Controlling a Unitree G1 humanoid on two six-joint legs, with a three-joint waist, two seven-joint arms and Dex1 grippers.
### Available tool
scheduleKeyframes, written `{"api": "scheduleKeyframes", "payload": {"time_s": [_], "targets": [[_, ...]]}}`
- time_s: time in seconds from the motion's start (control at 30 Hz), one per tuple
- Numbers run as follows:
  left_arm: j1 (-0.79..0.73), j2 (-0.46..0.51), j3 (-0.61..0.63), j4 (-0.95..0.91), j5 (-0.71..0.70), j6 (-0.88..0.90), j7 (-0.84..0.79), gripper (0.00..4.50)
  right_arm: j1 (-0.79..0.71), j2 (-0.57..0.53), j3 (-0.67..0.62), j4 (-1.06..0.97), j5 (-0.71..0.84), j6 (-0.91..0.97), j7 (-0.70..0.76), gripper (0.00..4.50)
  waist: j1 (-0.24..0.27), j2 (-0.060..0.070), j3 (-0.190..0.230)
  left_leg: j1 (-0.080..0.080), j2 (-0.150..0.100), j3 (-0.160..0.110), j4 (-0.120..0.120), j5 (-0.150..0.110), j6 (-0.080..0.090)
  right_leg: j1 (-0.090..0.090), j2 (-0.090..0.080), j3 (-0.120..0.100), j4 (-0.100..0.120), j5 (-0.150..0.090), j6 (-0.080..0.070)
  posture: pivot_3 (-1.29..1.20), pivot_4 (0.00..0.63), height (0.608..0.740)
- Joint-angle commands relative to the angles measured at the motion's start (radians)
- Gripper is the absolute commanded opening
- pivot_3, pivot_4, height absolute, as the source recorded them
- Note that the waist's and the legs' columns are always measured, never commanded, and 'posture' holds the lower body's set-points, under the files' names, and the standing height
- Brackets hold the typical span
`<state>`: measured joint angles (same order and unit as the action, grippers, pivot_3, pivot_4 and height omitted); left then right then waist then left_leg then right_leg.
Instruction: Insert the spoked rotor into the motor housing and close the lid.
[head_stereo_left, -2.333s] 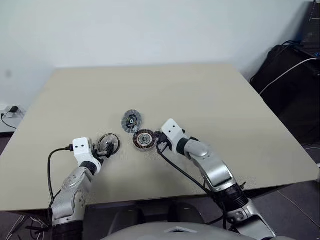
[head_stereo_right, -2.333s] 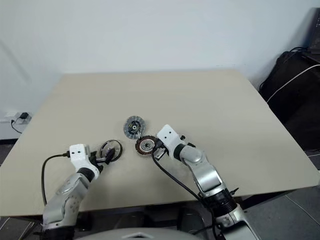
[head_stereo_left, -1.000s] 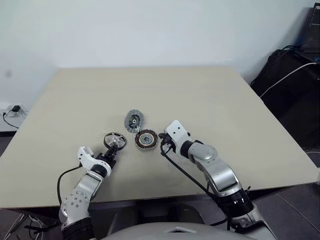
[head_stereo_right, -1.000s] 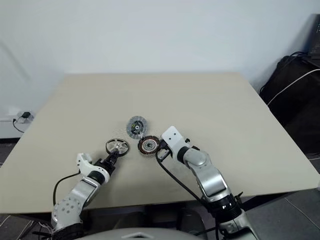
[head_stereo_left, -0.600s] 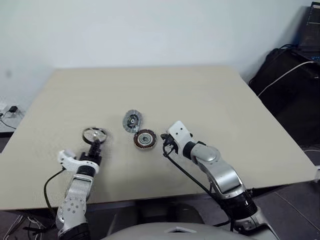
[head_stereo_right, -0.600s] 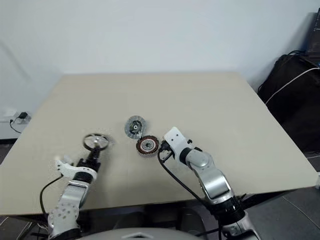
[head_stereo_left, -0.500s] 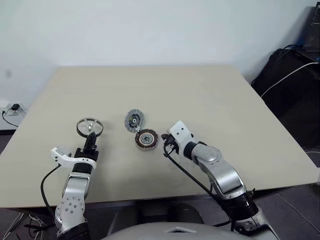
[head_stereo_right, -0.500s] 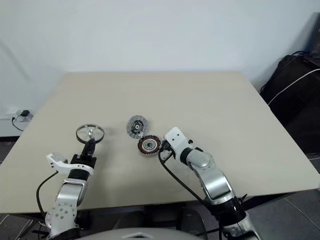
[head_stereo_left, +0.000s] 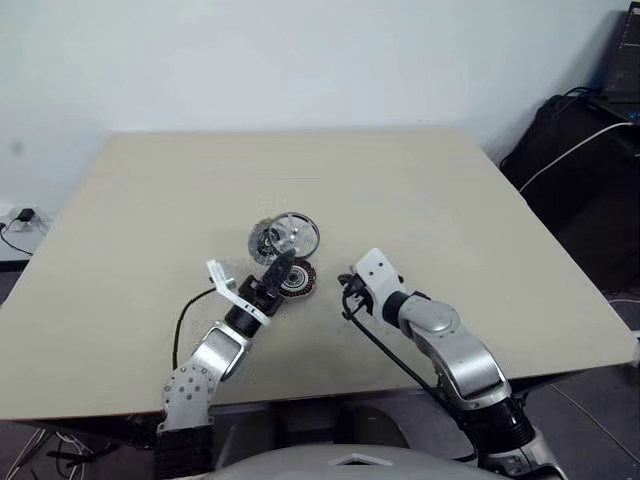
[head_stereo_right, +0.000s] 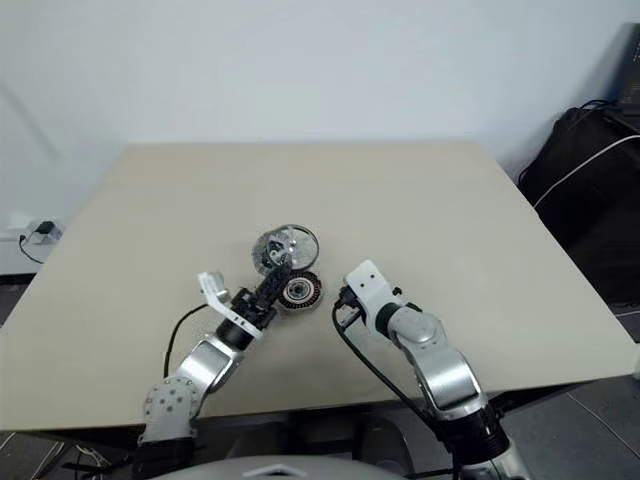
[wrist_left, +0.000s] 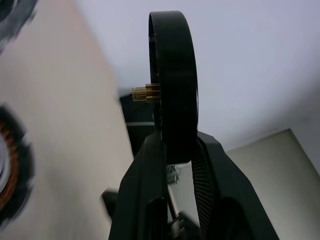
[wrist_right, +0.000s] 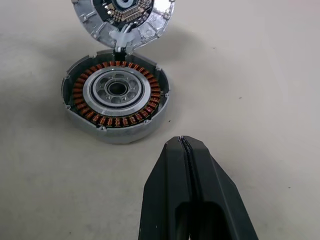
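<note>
My left gripper (head_stereo_left: 281, 263) is shut on the rim of the spoked rotor (head_stereo_left: 294, 235) and holds it off the table, above the lid (head_stereo_left: 262, 240) and the motor housing (head_stereo_left: 299, 280). In the left wrist view the rotor (wrist_left: 172, 85) stands edge-on between the fingers (wrist_left: 150, 165), its brass hub sticking out sideways. The copper-wound motor housing (wrist_right: 116, 95) lies flat and open-side up, with the silver lid (wrist_right: 124, 17) touching its far edge. My right gripper (wrist_right: 185, 146) is shut and empty, resting just short of the housing on its right.
The beige table (head_stereo_left: 450, 220) has bare surface all around the parts. A black bag and cables (head_stereo_left: 580, 150) lie on the floor past the table's right edge. A wall socket (head_stereo_left: 20, 218) is at the far left.
My left gripper has swung the rotor from the left part of the table to the right and upward, ending over the housing and lid. My right gripper edged slightly right, away from the housing.
</note>
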<state>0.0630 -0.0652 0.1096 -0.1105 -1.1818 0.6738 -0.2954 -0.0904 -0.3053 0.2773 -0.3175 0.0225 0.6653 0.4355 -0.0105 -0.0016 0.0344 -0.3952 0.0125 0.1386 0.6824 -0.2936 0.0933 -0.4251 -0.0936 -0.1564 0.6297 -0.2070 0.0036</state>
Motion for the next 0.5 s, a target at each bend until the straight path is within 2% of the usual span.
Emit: {"api": "scheduleKeyframes", "payload": {"time_s": [0.03,0.2,0.5], "targets": [[-0.028,-0.03,0.0,0.045,-0.003,0.031,0.046,0.4,0.005,-0.002,-0.03,-0.057,0.01,0.005,-0.013,0.0,0.0,0.0,0.0,0.0,0.0,0.0,0.0,0.0,0.0,0.0,0.0,0.0,0.0,0.0,0.0,0.0,0.0,0.74],[-0.048,-0.046,0.028,0.106,-0.02,0.056,0.1,0.4,0.014,-0.002,-0.032,-0.062,0.01,0.008,-0.019,0.0,0.0,0.0,0.0,0.0,0.0,0.0,0.0,0.0,0.0,-0.001,-0.001,0.0,0.0,0.0,0.0,0.0,0.0,0.74],[-0.061,-0.055,0.035,0.133,0.005,0.054,0.103,0.4,0.01,0.0,-0.028,-0.061,0.013,0.016,-0.024,0.0,0.0,0.0,0.0,0.0,-0.001,0.0,0.0,0.0,0.0,-0.001,-0.001,0.0,0.0,0.0,0.0,0.0,0.0,0.74]]}}
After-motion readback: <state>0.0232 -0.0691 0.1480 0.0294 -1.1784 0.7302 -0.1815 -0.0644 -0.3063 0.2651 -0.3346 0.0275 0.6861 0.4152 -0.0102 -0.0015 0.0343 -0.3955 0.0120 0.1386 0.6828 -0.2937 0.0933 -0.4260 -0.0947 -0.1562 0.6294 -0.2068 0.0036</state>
